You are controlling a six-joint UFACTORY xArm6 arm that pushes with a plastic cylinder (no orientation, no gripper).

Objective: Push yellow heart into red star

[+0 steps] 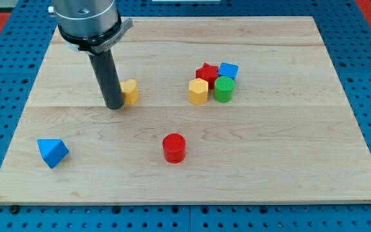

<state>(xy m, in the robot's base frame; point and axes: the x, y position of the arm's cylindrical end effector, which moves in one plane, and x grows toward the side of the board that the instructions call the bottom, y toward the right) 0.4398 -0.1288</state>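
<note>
The yellow heart (pixel 130 92) lies on the wooden board, left of centre, partly hidden behind my rod. My tip (pixel 114 106) rests on the board touching the heart's left side. The red star (pixel 206 72) sits to the right, in a tight cluster, well apart from the heart. A yellow hexagon (pixel 198 91) stands just below and left of the star, between it and the heart.
A blue cube (pixel 228 71) touches the star's right side and a green cylinder (pixel 223 89) stands below it. A red cylinder (pixel 174 147) is at bottom centre. A blue triangular block (pixel 52 152) lies at bottom left. The board's edge (pixel 185 203) runs along the bottom.
</note>
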